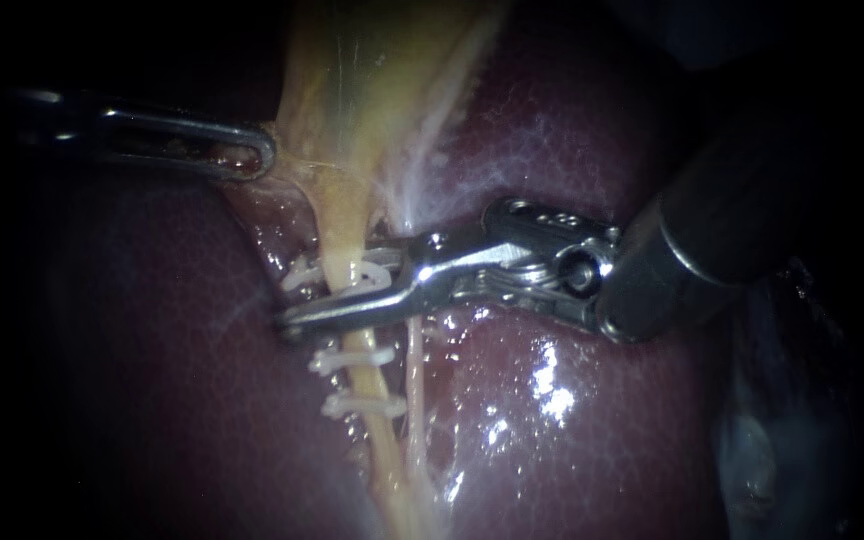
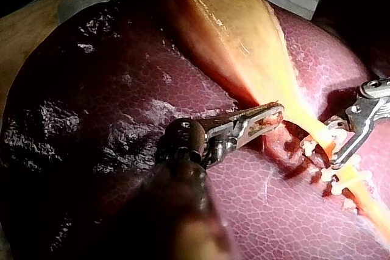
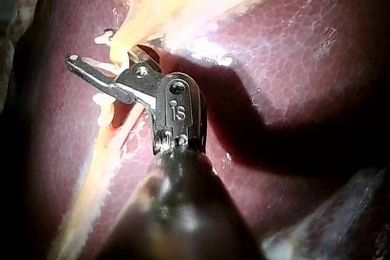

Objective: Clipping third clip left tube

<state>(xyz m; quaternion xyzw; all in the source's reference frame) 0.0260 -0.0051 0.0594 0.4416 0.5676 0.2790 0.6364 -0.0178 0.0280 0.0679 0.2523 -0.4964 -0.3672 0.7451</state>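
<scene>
Endoscope view: the right instrument (image 1: 312, 300), bright steel with two slim jaws, stands with its jaws spread astride the left tube (image 1: 350, 225), a glistening yellow cord running down from the pale yellow gallbladder (image 1: 352, 80). A white clip (image 1: 377, 275) seems to sit between them, around the tube. Just past the jaws, on the side away from the gallbladder, two more white plastic clips (image 1: 354, 358) ring the same tube.

The main hazard appears to be closing onto the nearer of these, or not fully across the tube. A thin pale tube (image 1: 415, 385) lies just beside the jaws' hinge end and could be caught. The jaw tip lies close over the dark red liver (image 1: 592, 420) and might gouge it. The left instrument (image 1: 252, 158), dull steel, pinches the gallbladder's narrow end; a harder pull could tear it.
</scene>
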